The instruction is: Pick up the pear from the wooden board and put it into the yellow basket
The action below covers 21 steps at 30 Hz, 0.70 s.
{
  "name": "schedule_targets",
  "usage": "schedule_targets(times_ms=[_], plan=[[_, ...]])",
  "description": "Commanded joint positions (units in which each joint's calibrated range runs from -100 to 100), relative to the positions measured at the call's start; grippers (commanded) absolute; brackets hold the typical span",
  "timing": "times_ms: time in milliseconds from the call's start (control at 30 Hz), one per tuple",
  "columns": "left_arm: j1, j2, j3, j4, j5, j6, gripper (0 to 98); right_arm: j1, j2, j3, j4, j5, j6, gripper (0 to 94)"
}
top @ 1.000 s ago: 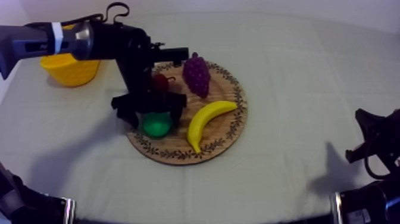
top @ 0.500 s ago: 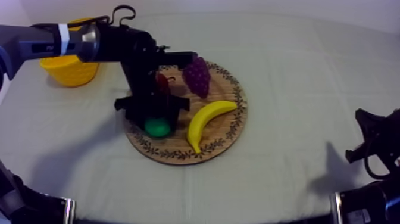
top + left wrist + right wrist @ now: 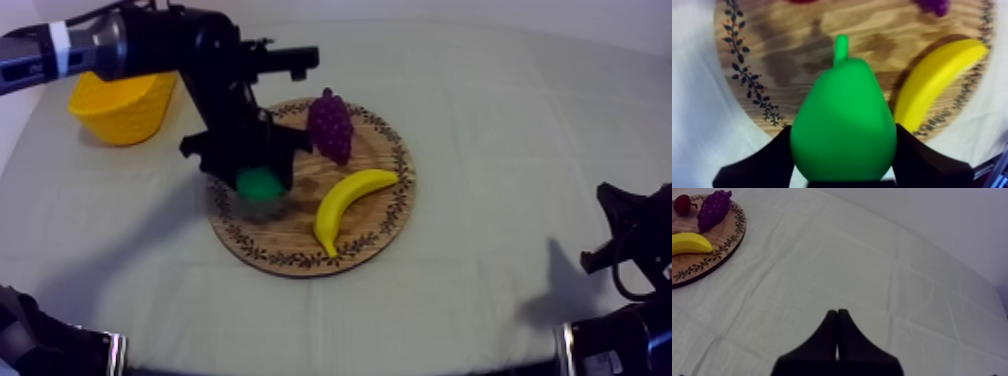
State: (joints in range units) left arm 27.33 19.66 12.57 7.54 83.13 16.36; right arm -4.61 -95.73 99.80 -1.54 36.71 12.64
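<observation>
My left gripper [image 3: 258, 176] is shut on the green pear [image 3: 261, 184] and holds it a little above the left part of the round wooden board [image 3: 290, 236]. In the left wrist view the pear [image 3: 843, 125] sits stem-forward between my black fingers [image 3: 769, 157], with the board [image 3: 797, 40] below it. The yellow basket [image 3: 120, 106] stands at the far left of the table, apart from the board. My right gripper [image 3: 837, 333] rests shut over bare cloth at the table's right, low in the top view [image 3: 625, 245].
On the board lie a purple bunch of grapes [image 3: 330, 125] and a banana [image 3: 350, 203]. The small red fruit [image 3: 682, 204] sits at the board's far side beside the grapes [image 3: 713, 209]. Cloth stretches open between board and basket.
My left gripper has closed on the pear and lifted it off the board, shifting slightly toward the back left. The right arm has not moved.
</observation>
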Motion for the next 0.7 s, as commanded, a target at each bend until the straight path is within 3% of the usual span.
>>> schedule_targets(times_ms=[0,400,667], plan=[[0.1,-2.45,-2.69,-0.6,2.84,0.27,55.1,0.01,-0.03,-0.02,0.0,-0.01,-0.01,0.2],[-1.82,-11.01,-14.44,-2.34,13.72,0.52,54.9,0.01,-0.03,-0.02,0.0,-0.01,-0.01,0.2],[-3.62,-13.53,-18.26,-2.65,16.41,-0.38,55.2,0.01,-0.03,-0.02,0.0,-0.01,-0.01,0.2]])
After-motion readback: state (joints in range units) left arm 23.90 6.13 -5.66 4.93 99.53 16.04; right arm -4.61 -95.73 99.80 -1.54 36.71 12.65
